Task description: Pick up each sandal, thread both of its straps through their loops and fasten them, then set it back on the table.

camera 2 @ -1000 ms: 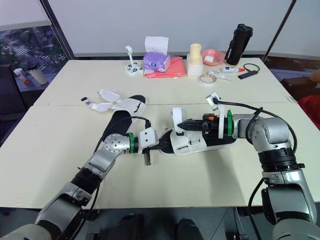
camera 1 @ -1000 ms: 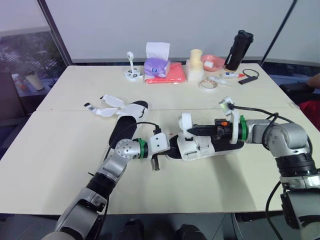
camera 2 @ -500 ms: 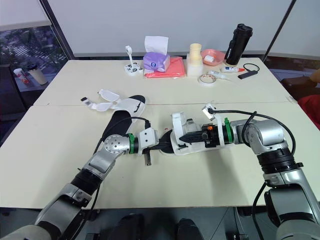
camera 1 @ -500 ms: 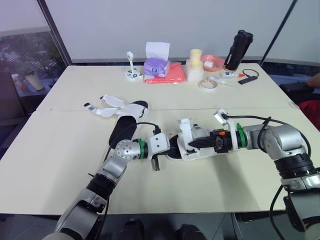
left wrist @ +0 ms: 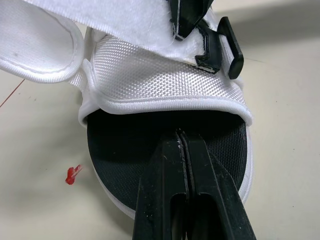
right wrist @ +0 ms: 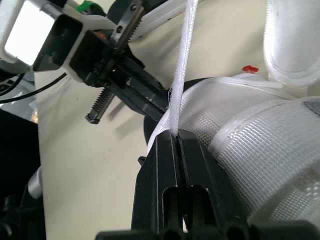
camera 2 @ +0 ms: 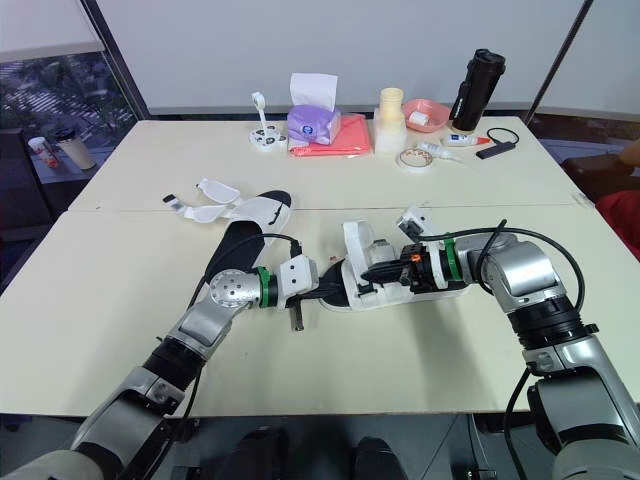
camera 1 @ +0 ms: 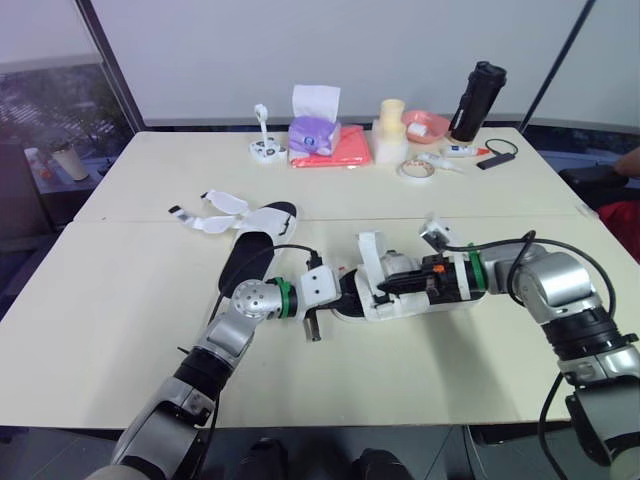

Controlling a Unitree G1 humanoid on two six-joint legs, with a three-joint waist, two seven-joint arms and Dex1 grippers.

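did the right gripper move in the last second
Yes. The right gripper has come down toward the table, shut on the strap.

The sandal (left wrist: 165, 80) was white woven mesh above and textured black inside; the bench (camera 1: 120, 300) was cream, with one red speck (left wrist: 73, 174).

The sandal (left wrist: 165, 75) has a white woven mesh cloth upper, a fuzzy cloth strap (left wrist: 115, 17), a matt black textured footbed (left wrist: 130, 140) and a glossy black plastic buckle (left wrist: 220, 47). The table (camera 1: 100, 300) looks smooth and matt.
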